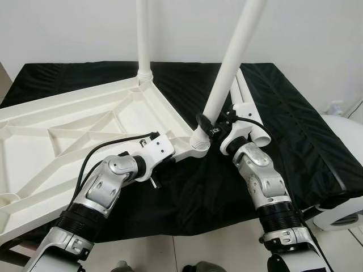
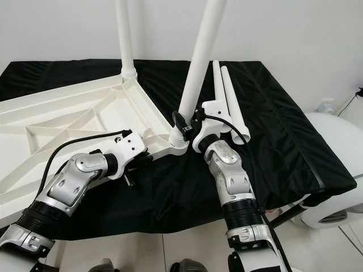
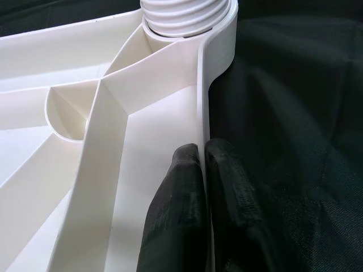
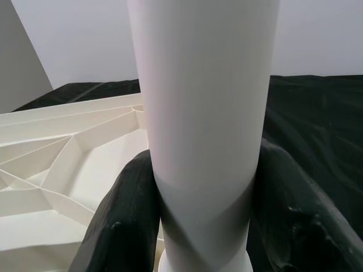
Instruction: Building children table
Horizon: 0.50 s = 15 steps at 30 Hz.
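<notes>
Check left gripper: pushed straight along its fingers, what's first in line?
Left gripper is shut on the tabletop rim; sliding on along it, it likely meets the threaded leg socket at the corner first.

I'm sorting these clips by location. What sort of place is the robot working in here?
Probably a plain indoor room in a home, set up for assembly: a bare white wall, a work surface draped in black cloth, and a pale tiled floor. An upturned white tabletop lies on the cloth.

Black cloth [image 2: 272, 147] covers the counter, creased. White rounded object [image 2: 340, 170] at 3 o'clock, possibly an appliance. Plain white wall [image 1: 68, 28] at 12 o'clock.
</notes>
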{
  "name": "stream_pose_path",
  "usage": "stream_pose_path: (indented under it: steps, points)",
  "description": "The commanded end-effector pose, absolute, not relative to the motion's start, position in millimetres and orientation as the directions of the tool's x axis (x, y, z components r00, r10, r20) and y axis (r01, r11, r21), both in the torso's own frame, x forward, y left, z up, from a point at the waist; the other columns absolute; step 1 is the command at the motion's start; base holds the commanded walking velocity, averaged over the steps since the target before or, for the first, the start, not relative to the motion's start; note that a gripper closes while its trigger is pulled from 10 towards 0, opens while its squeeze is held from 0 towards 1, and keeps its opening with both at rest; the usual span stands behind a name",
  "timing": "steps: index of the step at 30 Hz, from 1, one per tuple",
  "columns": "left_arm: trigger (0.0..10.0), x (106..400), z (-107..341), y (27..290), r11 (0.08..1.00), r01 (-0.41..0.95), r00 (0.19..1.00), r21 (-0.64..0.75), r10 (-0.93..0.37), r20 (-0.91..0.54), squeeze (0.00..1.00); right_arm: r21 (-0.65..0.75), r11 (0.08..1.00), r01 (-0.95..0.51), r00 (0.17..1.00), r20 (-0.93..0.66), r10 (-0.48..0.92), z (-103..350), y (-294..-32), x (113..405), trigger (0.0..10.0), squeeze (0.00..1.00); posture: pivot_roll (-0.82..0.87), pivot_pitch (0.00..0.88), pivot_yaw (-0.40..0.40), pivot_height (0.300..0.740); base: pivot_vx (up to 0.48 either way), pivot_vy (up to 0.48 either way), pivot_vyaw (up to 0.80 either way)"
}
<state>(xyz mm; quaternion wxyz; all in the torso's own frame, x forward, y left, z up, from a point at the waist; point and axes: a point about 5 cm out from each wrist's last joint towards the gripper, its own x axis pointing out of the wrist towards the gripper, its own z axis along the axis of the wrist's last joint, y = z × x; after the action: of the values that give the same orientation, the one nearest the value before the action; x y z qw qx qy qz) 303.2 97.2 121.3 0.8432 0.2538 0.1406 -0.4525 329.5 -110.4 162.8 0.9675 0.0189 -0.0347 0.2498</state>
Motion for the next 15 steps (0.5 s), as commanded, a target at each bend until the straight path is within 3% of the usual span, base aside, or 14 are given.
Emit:
stream_pose_path:
  steps: [1,15]
  points:
    - [10.0,305,114,116,0.545,0.78,0.62,0.307,-0.613,-0.49,0.0,0.026,0.852,-0.522,0.852,-0.013,0.523,143,-103,325,10.0,0.0,0.06,0.0,-0.075,0.74,0.0,0.0,0.0]
    - [10.0,306,119,121,0.564,0.764,0.639,0.313,-0.6,-0.481,0.0,-0.008,0.781,-0.624,0.781,0.001,0.624,135,-91,308,10.0,0.0,0.06,0.017,-0.067,0.74,0.0,0.0,0.0]
